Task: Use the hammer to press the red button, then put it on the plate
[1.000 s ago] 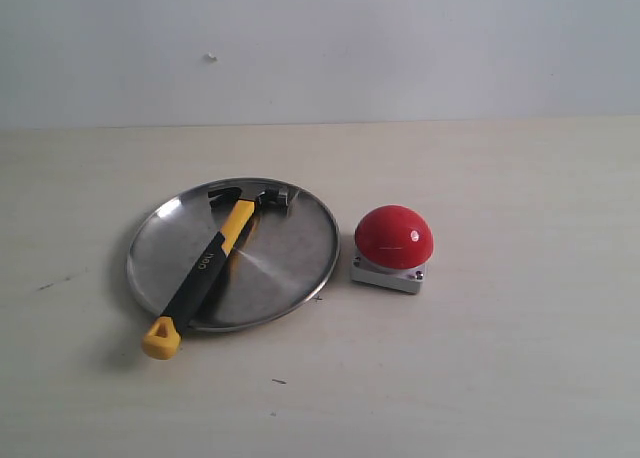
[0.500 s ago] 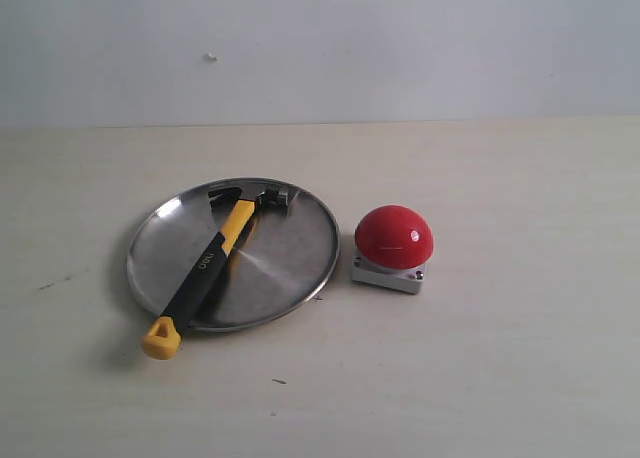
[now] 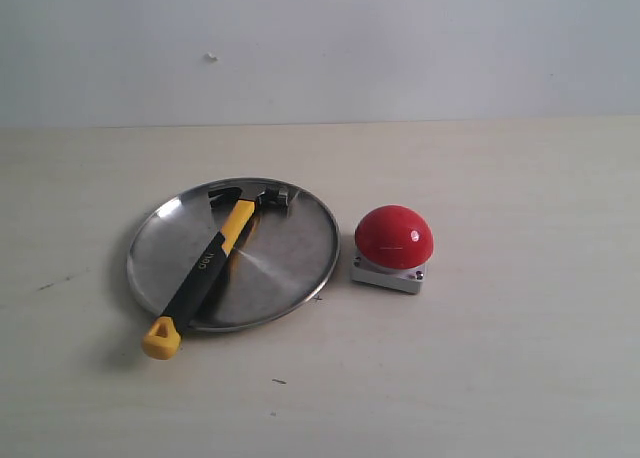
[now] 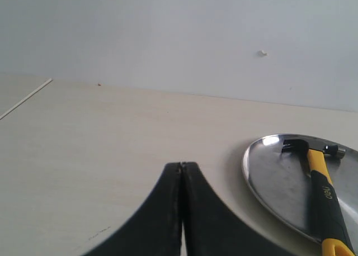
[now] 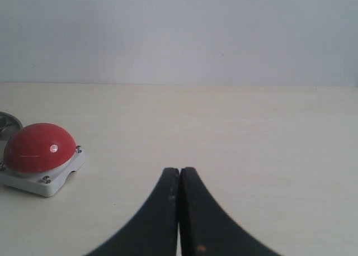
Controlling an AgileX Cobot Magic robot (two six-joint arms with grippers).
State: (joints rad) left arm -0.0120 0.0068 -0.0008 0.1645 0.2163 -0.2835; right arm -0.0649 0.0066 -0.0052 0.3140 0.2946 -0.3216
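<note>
The hammer (image 3: 213, 257) lies across the silver plate (image 3: 285, 268), its dark head near the far rim and its yellow looped end overhanging the near-left rim onto the table. The red button (image 3: 394, 236) stands on its grey base just right of the plate. Neither arm shows in the exterior view. In the left wrist view my left gripper (image 4: 181, 165) is shut on nothing, apart from the plate (image 4: 274, 178) and hammer (image 4: 321, 183). In the right wrist view my right gripper (image 5: 179, 170) is shut and empty, well clear of the red button (image 5: 38, 147).
The pale wooden table (image 3: 500, 378) runs back to a plain white wall (image 3: 400, 38). A sliver of the plate's rim (image 5: 8, 122) shows behind the button in the right wrist view. A few small dark marks (image 3: 278, 382) dot the tabletop.
</note>
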